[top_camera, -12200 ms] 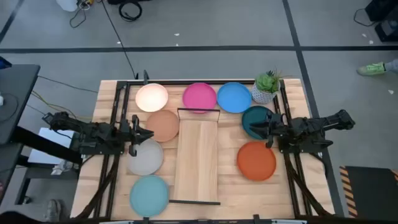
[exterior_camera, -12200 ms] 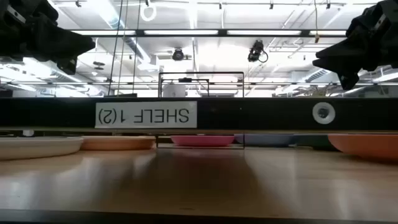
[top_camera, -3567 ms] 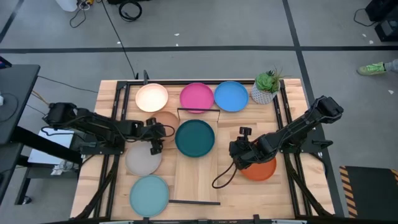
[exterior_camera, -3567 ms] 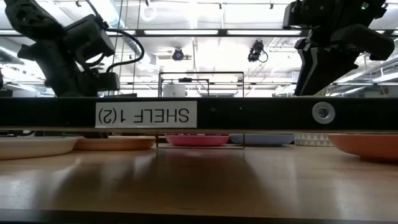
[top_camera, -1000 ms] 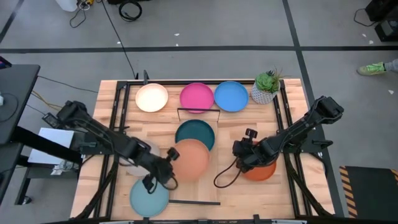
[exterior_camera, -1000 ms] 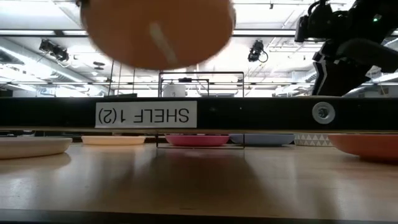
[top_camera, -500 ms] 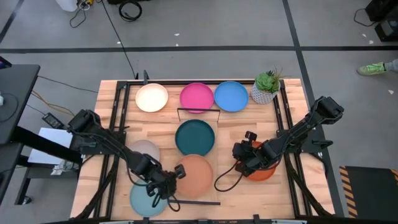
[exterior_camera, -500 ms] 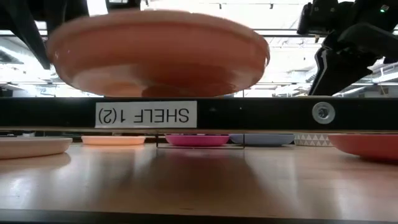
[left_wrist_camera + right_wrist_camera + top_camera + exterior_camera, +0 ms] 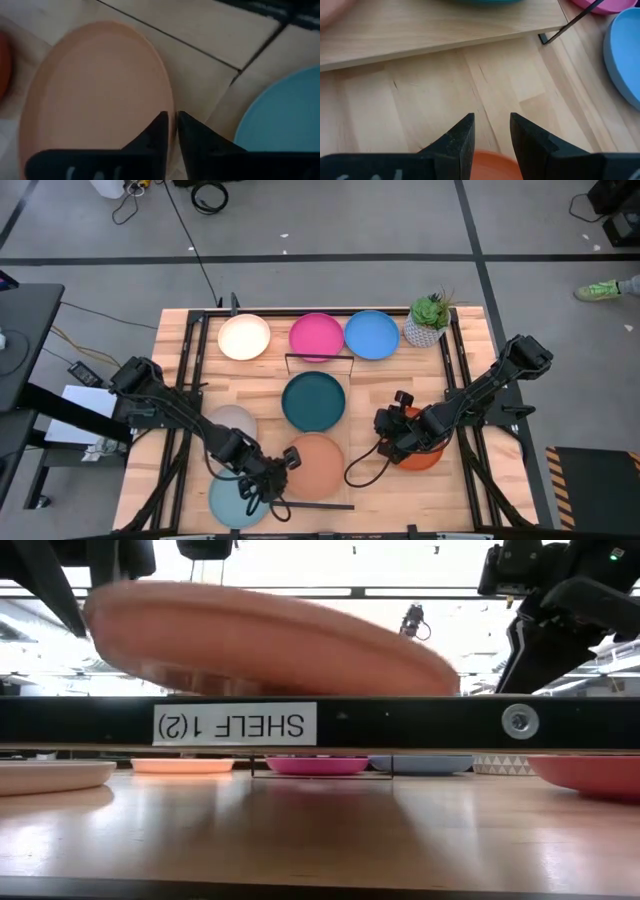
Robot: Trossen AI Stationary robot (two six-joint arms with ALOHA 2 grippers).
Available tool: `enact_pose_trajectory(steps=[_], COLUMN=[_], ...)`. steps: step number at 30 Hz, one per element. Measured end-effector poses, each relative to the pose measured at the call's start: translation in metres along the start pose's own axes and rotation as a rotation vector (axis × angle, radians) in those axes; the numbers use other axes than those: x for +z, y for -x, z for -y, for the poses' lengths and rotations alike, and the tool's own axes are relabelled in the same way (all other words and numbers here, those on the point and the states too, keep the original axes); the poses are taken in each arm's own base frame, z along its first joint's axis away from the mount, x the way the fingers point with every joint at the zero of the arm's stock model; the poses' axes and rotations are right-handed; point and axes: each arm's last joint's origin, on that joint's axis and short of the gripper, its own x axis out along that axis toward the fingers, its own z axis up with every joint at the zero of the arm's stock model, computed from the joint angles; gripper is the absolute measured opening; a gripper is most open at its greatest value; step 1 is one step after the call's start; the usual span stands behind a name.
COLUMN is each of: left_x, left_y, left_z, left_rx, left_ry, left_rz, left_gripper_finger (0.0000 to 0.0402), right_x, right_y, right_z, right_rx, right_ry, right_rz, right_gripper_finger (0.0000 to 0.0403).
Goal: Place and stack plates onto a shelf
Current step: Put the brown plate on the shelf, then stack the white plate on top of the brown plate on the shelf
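The tan plate (image 9: 316, 467) is over the near end of the pale-wood shelf (image 9: 346, 431), and my left gripper (image 9: 283, 468) is shut on its left rim. In the low view the tan plate (image 9: 270, 640) tilts, its left side higher. The dark teal plate (image 9: 313, 401) lies flat on the shelf's far half. My right gripper (image 9: 386, 432) is open at the shelf-side edge of the orange plate (image 9: 424, 453). In the right wrist view the orange plate's rim (image 9: 490, 162) shows between the finger bases. I cannot tell whether they touch. My left gripper (image 9: 171, 120) pinches the tan plate's rim (image 9: 169, 102) between its two fingers, on the side toward the table's left. The fingers reach in from the left, slanting down. The plate is tilted, its held side raised. I cannot tell whether its low right side rests on the shelf.
The cream (image 9: 244, 337), pink (image 9: 318, 337) and blue (image 9: 373, 335) plates line the far edge, beside a potted plant (image 9: 427, 320). The grey plate (image 9: 228, 423) and the light aqua plate (image 9: 232, 500) lie left of the shelf. Thin black wire rails (image 9: 318, 357) stand at the shelf's ends.
My left gripper has carried the tan plate from left of the shelf to over the shelf's near end and lowered it. In the last half second the plate has tipped, its right side dropping. The right arm has moved lower and turned since the earlier pictures.
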Motion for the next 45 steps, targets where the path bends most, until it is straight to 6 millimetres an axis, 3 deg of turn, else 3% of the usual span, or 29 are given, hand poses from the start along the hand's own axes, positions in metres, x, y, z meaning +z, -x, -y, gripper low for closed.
enact_pose_trajectory(steps=[5, 9, 13, 20, 27, 33, 40, 45], left_x=[0.002, 0.001, -0.014, -0.052, -0.084, -0.098, -0.136, -0.174], left_y=[0.002, 0.020, 0.036, 0.030, 0.029, 0.054, 0.065, 0.071], left_z=[-0.002, -0.007, -0.023, -0.044, -0.033, -0.019, -0.008, -0.015], left_rx=[0.016, 0.052, 0.064, 0.079, 0.103, 0.162, 0.380, 0.495], left_ry=[0.064, 0.136, 0.270, 0.419, 0.438, 0.517, 0.728, 0.960], left_rz=[0.021, 0.035, -0.011, -0.118, -0.044, 0.022, -0.089, -0.174], left_gripper_finger=[0.0103, 0.0121, 0.0120, 0.0117, 0.0116, 0.0116, 0.0116, 0.0116], right_x=[0.001, -0.003, -0.008, -0.014, -0.018, -0.021, -0.021, -0.020], right_y=[0.001, 0.005, 0.011, 0.018, 0.022, 0.024, 0.025, 0.025], right_z=[-0.002, -0.007, -0.013, -0.019, -0.023, -0.025, -0.026, -0.026], right_rx=[0.014, 0.033, 0.054, 0.067, 0.084, 0.100, 0.106, 0.105], right_ry=[-0.008, 0.007, 0.009, 0.005, 0.007, -0.030, -0.041, -0.028], right_rz=[0.013, 0.025, 0.044, 0.071, 0.075, 0.068, 0.077, 0.081], right_gripper_finger=[0.0130, 0.0130, 0.0130, 0.0130, 0.0130, 0.0130, 0.0130, 0.0130])
